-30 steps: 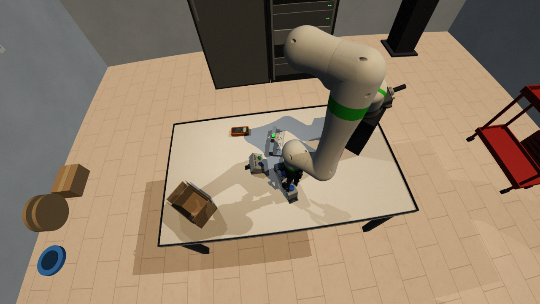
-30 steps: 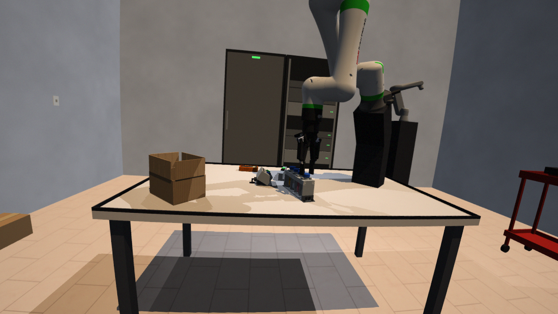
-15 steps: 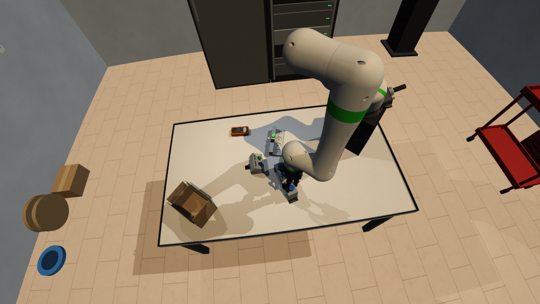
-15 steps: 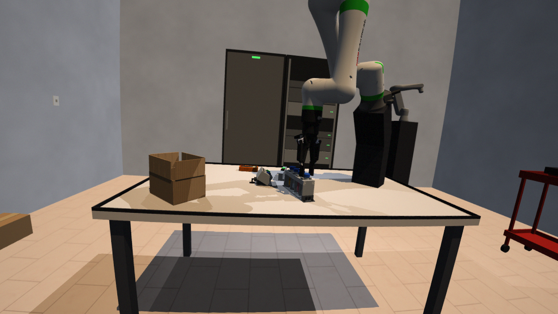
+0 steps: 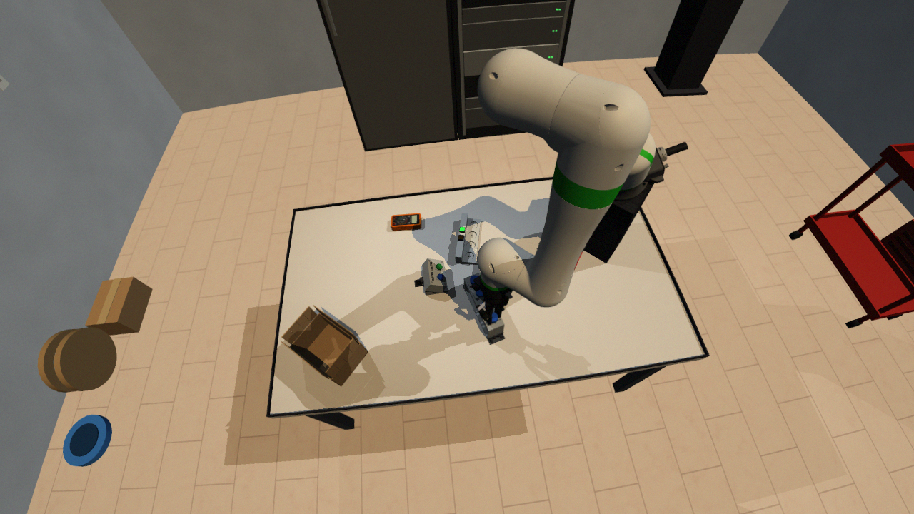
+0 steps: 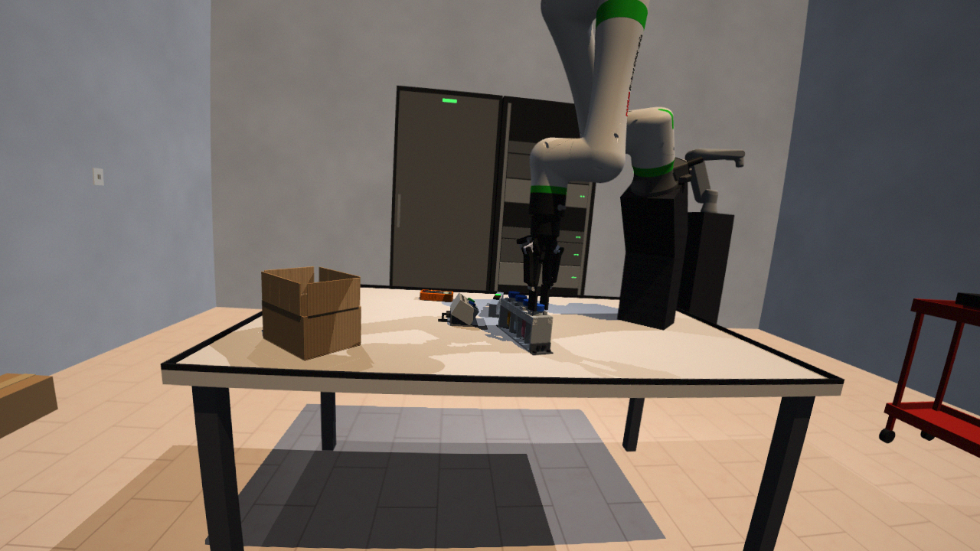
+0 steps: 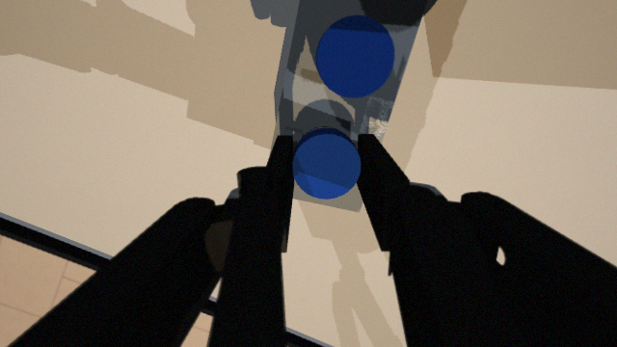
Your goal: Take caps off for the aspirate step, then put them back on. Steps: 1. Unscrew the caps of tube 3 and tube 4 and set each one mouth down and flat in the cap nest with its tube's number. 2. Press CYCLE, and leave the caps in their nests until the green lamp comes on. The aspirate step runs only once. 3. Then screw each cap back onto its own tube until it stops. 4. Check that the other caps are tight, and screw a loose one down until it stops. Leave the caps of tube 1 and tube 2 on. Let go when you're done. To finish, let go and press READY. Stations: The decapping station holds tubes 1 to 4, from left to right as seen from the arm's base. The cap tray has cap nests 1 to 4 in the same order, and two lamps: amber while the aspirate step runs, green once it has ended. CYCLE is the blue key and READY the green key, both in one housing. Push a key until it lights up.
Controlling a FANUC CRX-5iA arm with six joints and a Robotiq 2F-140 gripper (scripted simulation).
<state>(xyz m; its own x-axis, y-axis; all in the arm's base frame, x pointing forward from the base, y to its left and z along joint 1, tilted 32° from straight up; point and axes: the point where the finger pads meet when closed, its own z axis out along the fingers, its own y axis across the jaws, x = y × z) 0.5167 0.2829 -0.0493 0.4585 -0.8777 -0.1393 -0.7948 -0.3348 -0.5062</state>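
Now the jaws pinch the end blue cap (image 7: 327, 164), prob. tube 4's, from both sides.

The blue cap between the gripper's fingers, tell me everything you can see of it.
The cap is a round, plain blue disc seen from above, smooth and matte like plastic. It sits level at the near end of the grey tube station, beside a second blue cap. The gripper is shut on it, a black finger against each side.
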